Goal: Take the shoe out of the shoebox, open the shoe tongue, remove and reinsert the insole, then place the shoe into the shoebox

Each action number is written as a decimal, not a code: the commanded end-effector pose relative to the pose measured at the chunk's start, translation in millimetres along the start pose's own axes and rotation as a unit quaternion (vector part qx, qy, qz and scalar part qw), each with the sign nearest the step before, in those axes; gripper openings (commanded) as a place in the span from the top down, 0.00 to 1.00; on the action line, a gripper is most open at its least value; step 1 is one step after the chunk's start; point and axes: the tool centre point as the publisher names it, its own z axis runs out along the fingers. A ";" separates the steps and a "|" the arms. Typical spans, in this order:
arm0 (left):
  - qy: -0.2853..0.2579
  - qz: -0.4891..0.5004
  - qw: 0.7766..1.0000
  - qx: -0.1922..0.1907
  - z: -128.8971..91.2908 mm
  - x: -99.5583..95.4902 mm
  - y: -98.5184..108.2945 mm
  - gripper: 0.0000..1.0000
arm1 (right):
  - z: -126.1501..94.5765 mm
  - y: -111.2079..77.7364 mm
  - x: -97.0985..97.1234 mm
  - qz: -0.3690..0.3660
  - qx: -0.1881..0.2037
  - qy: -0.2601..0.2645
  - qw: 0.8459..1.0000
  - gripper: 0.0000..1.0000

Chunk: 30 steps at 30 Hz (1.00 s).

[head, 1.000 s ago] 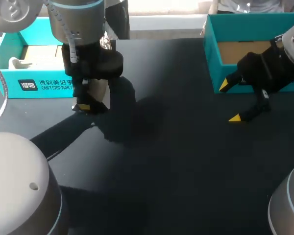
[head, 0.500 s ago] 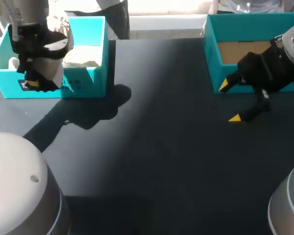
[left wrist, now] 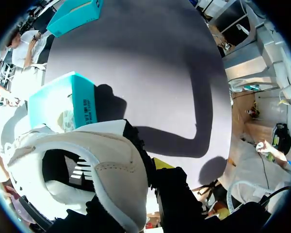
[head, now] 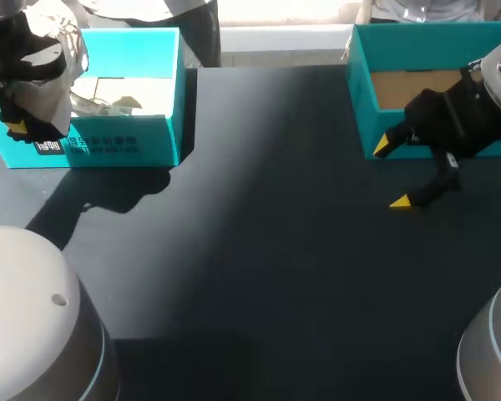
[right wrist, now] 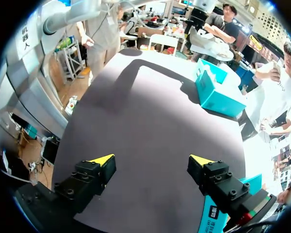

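A white shoe (head: 48, 82) hangs in the air at the front left corner of the teal shoebox (head: 125, 140), with my left gripper (head: 18, 127) shut on it. In the left wrist view the shoe (left wrist: 104, 167) fills the space by the fingers, its collar pinched and its dark opening showing, with the shoebox (left wrist: 85, 99) below it. My right gripper (head: 392, 174) stands open over the table at the far right, nothing between its fingers. The right wrist view shows its gripper (right wrist: 150, 160) open above bare table, the shoebox (right wrist: 216, 94) far ahead.
A second teal box (head: 363, 92) with a brown cardboard floor stands at the back right, right beside my right gripper. Crumpled paper (head: 108, 93) lies inside the left shoebox. The dark table (head: 259, 251) stretches between the two boxes.
My left arm has carried the shoe left and back, from over the table in front of the shoebox to the box's front left corner. The right arm has not moved.
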 end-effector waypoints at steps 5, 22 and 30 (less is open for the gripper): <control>0.005 0.037 0.999 0.003 1.3 -11.0 19.4 1.00 | 1.0 -0.1 -1.2 0.000 0.001 0.001 1.000 0.00; -0.014 0.006 1.000 0.021 25.8 -126.0 123.7 1.00 | 1.0 -0.1 -1.2 0.000 0.001 0.001 1.000 0.00; -0.025 -0.017 0.999 0.034 34.5 -170.7 140.7 1.00 | 1.0 -0.1 -1.2 0.000 0.001 0.001 1.000 0.00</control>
